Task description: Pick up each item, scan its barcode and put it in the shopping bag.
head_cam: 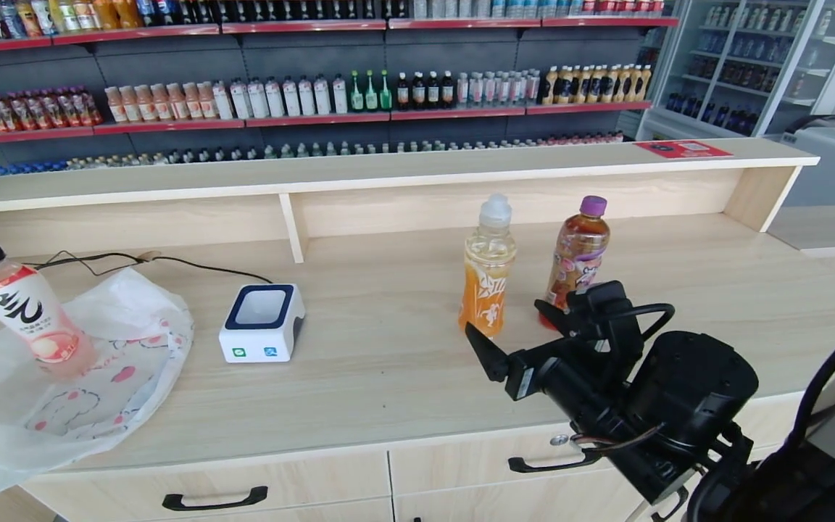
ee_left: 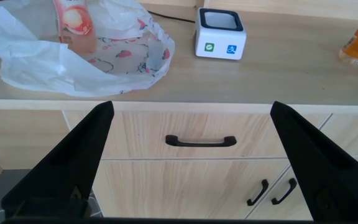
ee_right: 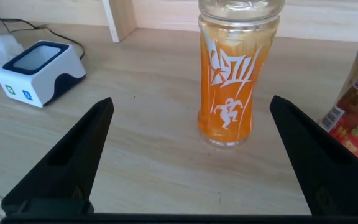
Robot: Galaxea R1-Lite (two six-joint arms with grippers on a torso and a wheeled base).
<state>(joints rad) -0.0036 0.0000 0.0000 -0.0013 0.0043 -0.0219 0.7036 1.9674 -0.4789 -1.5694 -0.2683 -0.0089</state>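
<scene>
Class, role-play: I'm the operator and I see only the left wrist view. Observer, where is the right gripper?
Observer: The right gripper is open, low over the wooden counter, facing the clear bottle of orange drink.
Operator: Anything beside that bottle?
Observer: Yes, a brown-drink bottle with a purple cap stands upright beside it, not touching it.
Operator: What cap is on the bottle at the bag?
Observer: The pink-drink bottle standing in the white plastic bag has a black cap.
</scene>
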